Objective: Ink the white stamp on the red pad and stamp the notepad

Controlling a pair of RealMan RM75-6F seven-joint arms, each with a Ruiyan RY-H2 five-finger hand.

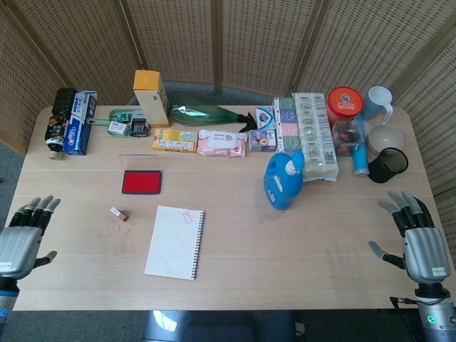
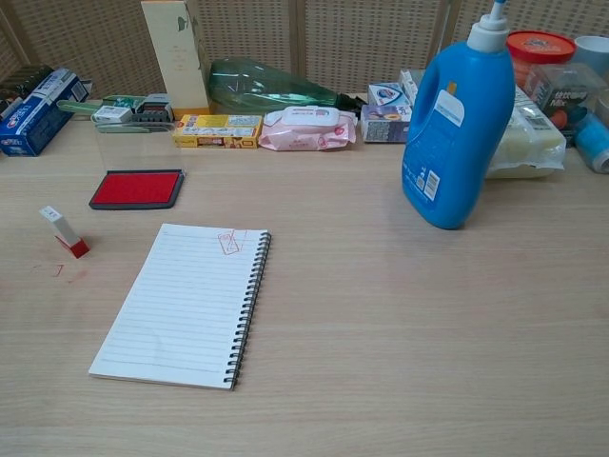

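The white stamp (image 1: 118, 214) (image 2: 65, 231) lies tilted on the table, red end down, left of the notepad (image 1: 175, 241) (image 2: 183, 303). The notepad carries a red stamp mark near its top right corner. The red ink pad (image 1: 142, 182) (image 2: 137, 188) sits open behind them, its clear lid raised. My left hand (image 1: 20, 238) is open at the table's left front edge, well away from the stamp. At the right front edge my right hand (image 1: 418, 241) is open too, with nothing in it. Neither hand shows in the chest view.
A blue detergent bottle (image 1: 284, 179) (image 2: 455, 129) stands right of centre. Along the back lie a toothpaste box (image 1: 80, 122), a yellow carton (image 1: 151, 97), a green bottle (image 1: 201, 114), small boxes, wipes, a red-lidded jar (image 1: 345, 105) and cups (image 1: 385, 139). Faint red ink marks (image 2: 57, 270) show beside the stamp.
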